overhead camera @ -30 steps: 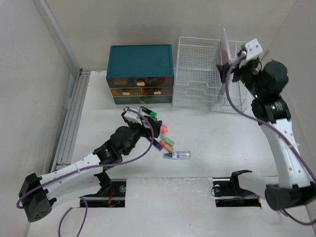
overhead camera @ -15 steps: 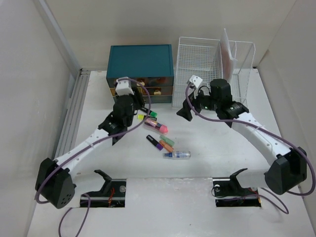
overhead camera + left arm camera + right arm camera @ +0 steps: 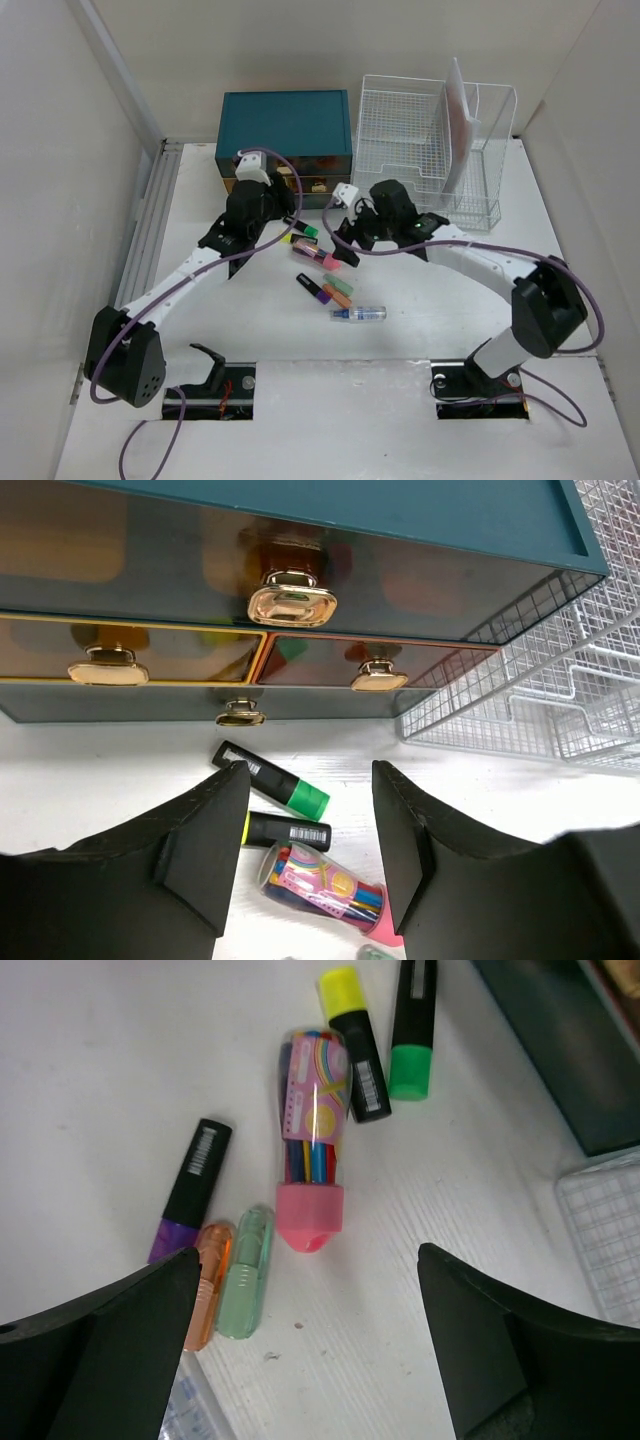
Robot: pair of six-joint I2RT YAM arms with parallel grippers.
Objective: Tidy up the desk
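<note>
- The white tabletop (image 3: 450, 280) fills the middle of the top view, with both arm bases at its near edge and pale grooved rails (image 3: 148, 240) along its left side.
- A teal drawer chest (image 3: 285, 125) with gold handles stands at the far edge. A white wire rack (image 3: 405, 130) stands just beside it on the right.
- Loose items lie in a cluster on the tabletop in front of the chest:
  - a green-capped marker (image 3: 412, 1030) and a yellow-capped marker (image 3: 355, 1050), side by side and nearest the chest;
  - a clear tube of coloured pens (image 3: 312, 1130) with a pink cap, just beside the yellow-capped marker;
  - a purple-tipped marker (image 3: 190, 1190), an orange highlighter (image 3: 208, 1285) and a pale green highlighter (image 3: 248, 1280), the two highlighters touching side by side;
  - a small clear bottle (image 3: 358, 313), nearest the arm bases.
- The left end effector (image 3: 310, 770) faces the drawer fronts above the green-capped marker. Its fingers stand partly apart with nothing between them.
- The right end effector (image 3: 307, 1255) hangs above the pink cap of the tube. Its fingers are spread wide and touch none of the items.
</note>
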